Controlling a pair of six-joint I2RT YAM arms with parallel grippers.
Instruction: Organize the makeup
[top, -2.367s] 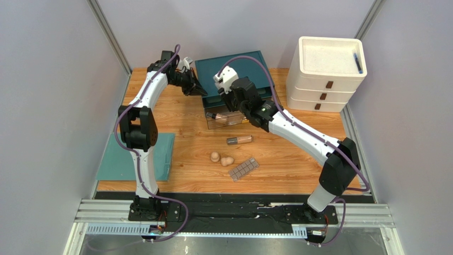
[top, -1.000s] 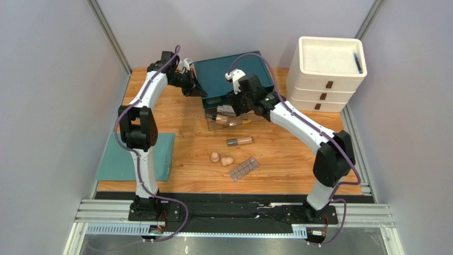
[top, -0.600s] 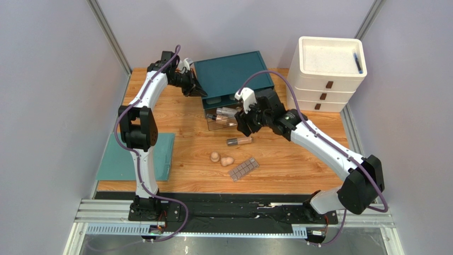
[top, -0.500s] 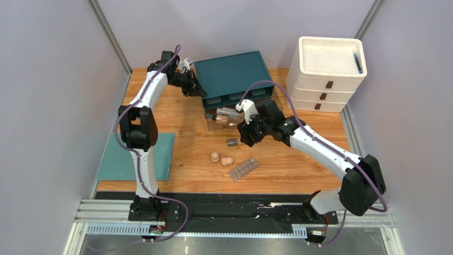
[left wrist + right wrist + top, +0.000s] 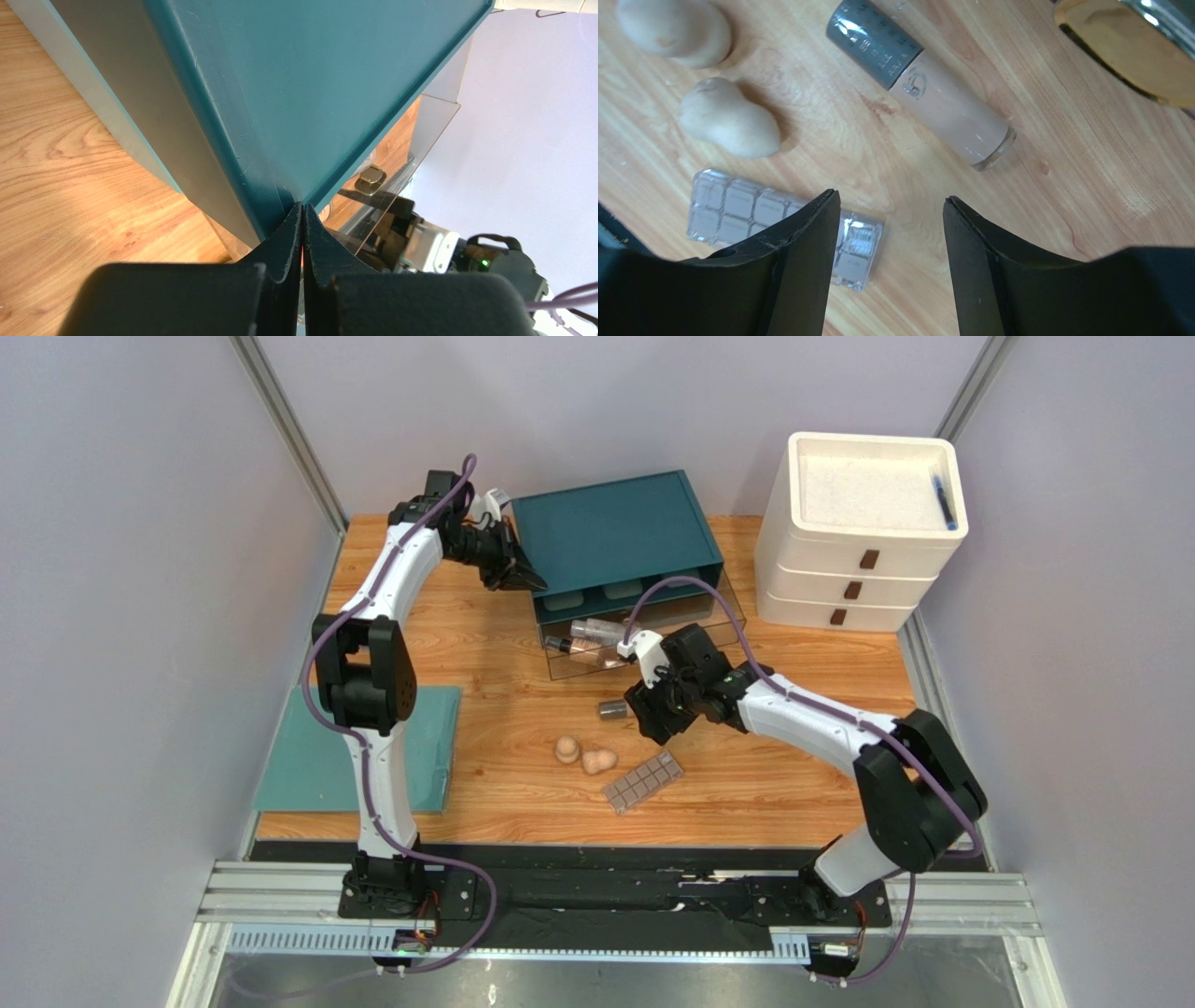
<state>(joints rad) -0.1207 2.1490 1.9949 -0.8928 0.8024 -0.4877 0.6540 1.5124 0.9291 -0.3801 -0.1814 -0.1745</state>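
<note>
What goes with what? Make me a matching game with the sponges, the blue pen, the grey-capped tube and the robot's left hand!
Things:
1. sponges
2. blue pen
3. grey-capped tube
4. left hand

Places:
A. in the white tray on top of the drawers
B. shut on the teal box at its corner
C. lying under the open right hand
D. side by side next to the palette

Pairs: 1-D, 2-A, 3-C, 4-B.
</note>
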